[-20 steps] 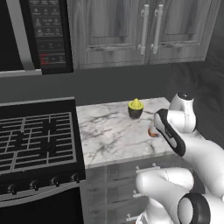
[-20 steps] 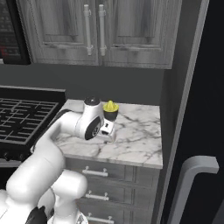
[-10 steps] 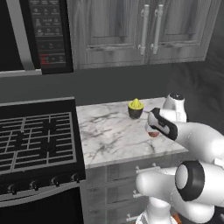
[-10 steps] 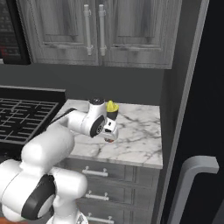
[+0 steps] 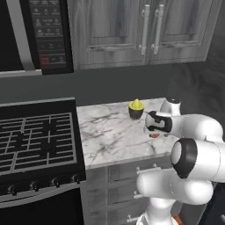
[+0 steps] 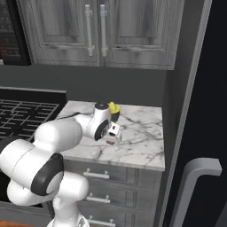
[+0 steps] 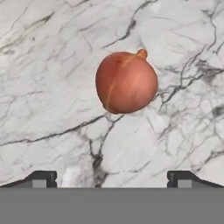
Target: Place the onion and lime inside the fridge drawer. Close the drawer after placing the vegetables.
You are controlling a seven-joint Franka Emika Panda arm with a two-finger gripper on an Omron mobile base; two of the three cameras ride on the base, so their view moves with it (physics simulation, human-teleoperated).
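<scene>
- Looking down through the hand camera, I see the onion (image 7: pixel 126 82) lying on the marble counter (image 7: pixel 52 87), its little stem nub pointing to the upper right of that view.
- My jaws (image 7: pixel 111 177) are spread wide, nothing between them; the two dark tips (image 7: pixel 43 178) sit apart at the bottom of the hand view, and the onion lies ahead of them, roughly centred on the gap, not touching either tip.
- From the left base camera, the jaws (image 5: pixel 154 133) hang low over the counter (image 5: pixel 110 136) towards its right edge, with a sliver of onion (image 5: pixel 154 135) peeking out under the hand.
- A yellow-green pointed thing in a dark cup (image 5: pixel 136 108) stands nearer the counter's back edge, close to the hand and apart from it.
- From the right base camera, the hand (image 6: pixel 114 134) points down at the counter (image 6: pixel 142 133), just in front of the cup (image 6: pixel 114 111).
- A stove (image 5: pixel 35 136) butts against the counter's left edge.
- Grey cabinets (image 6: pixel 95 31) hang above.
</scene>
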